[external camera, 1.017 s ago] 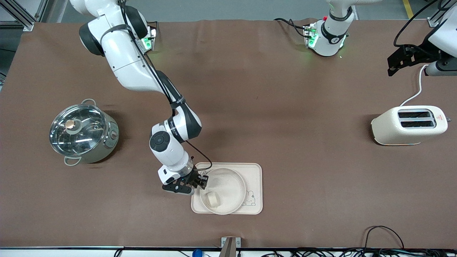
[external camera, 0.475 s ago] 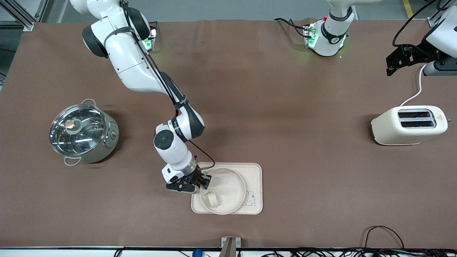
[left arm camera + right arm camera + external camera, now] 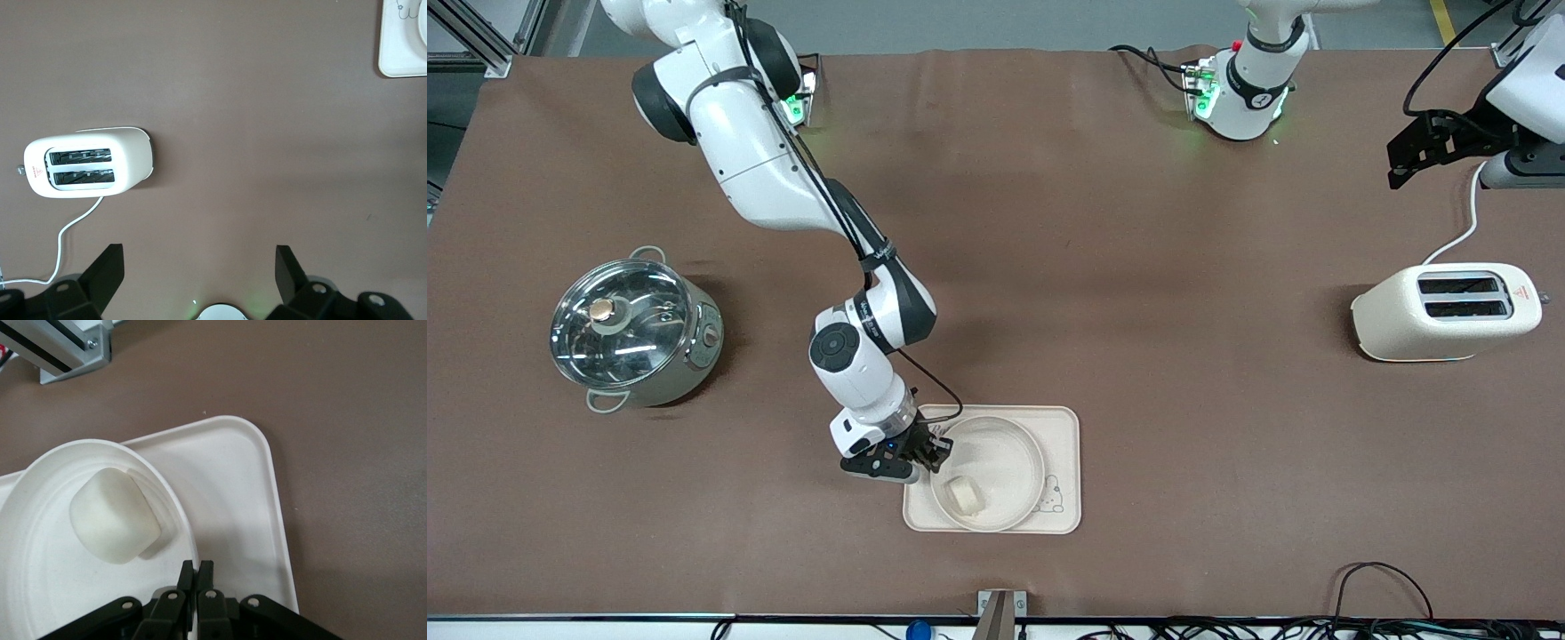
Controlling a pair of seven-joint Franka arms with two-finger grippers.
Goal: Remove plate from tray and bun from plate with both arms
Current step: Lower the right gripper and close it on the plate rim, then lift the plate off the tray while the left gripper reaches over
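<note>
Your right gripper (image 3: 934,455) has its jaws pinched on the rim of the plate (image 3: 996,462) (bun (image 3: 965,494) inside), on the tray (image 3: 1063,444). Lift clear next. Left gripper (image 3: 197,267), jaws wide, waits near the toaster (image 3: 1445,311).

Not much to read here tbh. The toaster (image 3: 1446,311) has a small red warning triangle sign on its top, at the end by the table's edge on the left arm's side; it also shows in the left wrist view, with tiny red print under it that I can't make out. The tray (image 3: 1063,444) has a little bunny drawing near one corner. Any lettering on it is unreadable.
</note>
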